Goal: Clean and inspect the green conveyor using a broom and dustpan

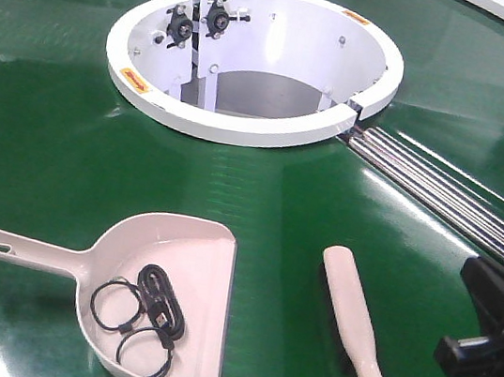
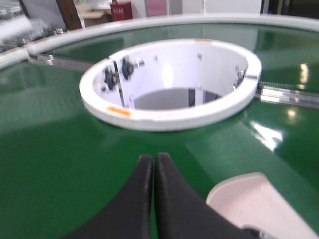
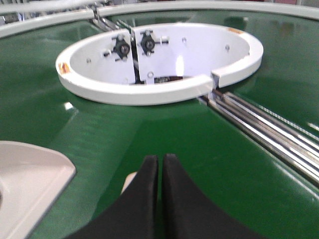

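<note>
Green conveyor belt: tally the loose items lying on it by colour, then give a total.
Pale beige-pink plastic: 2, the dustpan and the long-handled broom.
Black: 1, the coiled cable lying inside the dustpan.
Total: 3 on the glossy dark-green conveyor.

conveyor [image 1: 50, 139]: glossy dark-green belt, smooth, mirrors the lights
rollers [image 1: 441, 193]: bright polished metal
hub [image 1: 242, 125]: white, smooth, semi-gloss painted look
dustpan [image 1: 182, 273]: pale beige-pink plastic, smooth, satin
broom [image 1: 359, 328]: same pale plastic back, smooth
cable [image 1: 143, 314]: black, thin, rubbery look, in the dustpan
left hand [image 2: 153, 162]: matt black fingers
right hand [image 3: 160, 162]: matt black fingers
</note>
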`<state>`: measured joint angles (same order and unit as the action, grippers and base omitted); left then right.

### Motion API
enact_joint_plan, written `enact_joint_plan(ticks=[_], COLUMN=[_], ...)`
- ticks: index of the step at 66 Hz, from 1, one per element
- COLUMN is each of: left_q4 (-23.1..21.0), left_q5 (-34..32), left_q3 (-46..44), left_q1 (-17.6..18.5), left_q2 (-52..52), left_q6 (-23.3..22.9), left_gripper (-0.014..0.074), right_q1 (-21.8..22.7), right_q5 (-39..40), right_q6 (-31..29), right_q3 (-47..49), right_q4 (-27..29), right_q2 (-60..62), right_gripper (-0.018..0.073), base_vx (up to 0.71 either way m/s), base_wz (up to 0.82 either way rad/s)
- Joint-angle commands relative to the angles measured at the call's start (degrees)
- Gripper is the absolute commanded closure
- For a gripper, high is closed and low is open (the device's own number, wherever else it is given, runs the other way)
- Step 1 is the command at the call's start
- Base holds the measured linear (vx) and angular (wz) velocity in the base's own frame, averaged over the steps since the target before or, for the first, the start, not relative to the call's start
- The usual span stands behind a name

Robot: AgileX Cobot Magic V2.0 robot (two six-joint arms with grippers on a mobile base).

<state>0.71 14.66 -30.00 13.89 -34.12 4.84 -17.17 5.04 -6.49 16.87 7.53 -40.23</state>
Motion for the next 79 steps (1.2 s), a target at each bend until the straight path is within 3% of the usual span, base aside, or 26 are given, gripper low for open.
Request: enact_joint_plan(ticks=[1,12,66,79], left_q4=[-1.06,-1.06,-1.11,-1.23], left_q5=[-8.3,-14.21,-13.85,-9.03], left_q3=[4.57,10.81,10.93,10.93], left_q1=[0.2,0.2,0.2,-3.29], left_q2=[2.28,3.14,3.34,8.42], left_q6=[-0.66,-0.66,-0.66,-0.66], left_gripper=[0.062,0.062,0.062,0.0619], right_q1=[0.09,0.09,0.09,0.09], right_q5=[6.09,5.82,5.88,5.88], right_q6=[-0.46,-0.46,-0.46,-0.41], right_q3=[-0.38,-0.65,-0.65,-0.65], right_q4=[-0.41,-0.17,-0.17,-0.17], right_q2=[0.25,0.25,0.25,0.25], right_gripper=[0.0556,0.0555,0.0555,0.0555], base_vx=[0.0,0.0,0.0,0.0], base_wz=[0.0,0.0,0.0,0.0])
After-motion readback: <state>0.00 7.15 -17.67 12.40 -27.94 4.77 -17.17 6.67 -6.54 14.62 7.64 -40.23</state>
